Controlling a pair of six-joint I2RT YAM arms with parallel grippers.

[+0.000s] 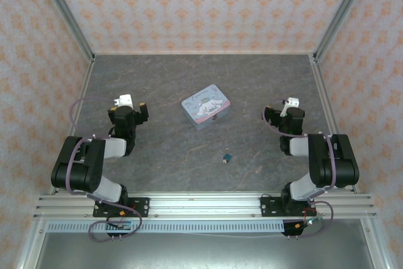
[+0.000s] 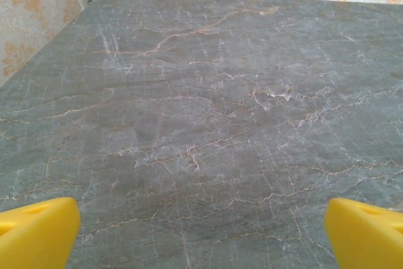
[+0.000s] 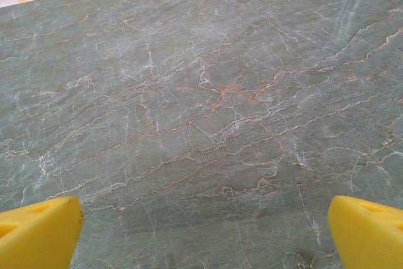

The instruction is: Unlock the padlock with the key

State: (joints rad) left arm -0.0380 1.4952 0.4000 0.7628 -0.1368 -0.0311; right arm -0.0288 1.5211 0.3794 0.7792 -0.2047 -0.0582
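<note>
Both wide apart, empty: left fingers [image 2: 34, 234], right fingers [image 3: 38, 231]; tin [image 1: 206, 106] beyond key.

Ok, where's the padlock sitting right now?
Top external view: the padlock hangs just right of centre, on the latch on the near side of the cartoon tin.

Lab test cell: aluminium frame [image 1: 63, 14], patterned panels [image 1: 201, 4], marble-look tabletop [image 1: 164, 162].
</note>
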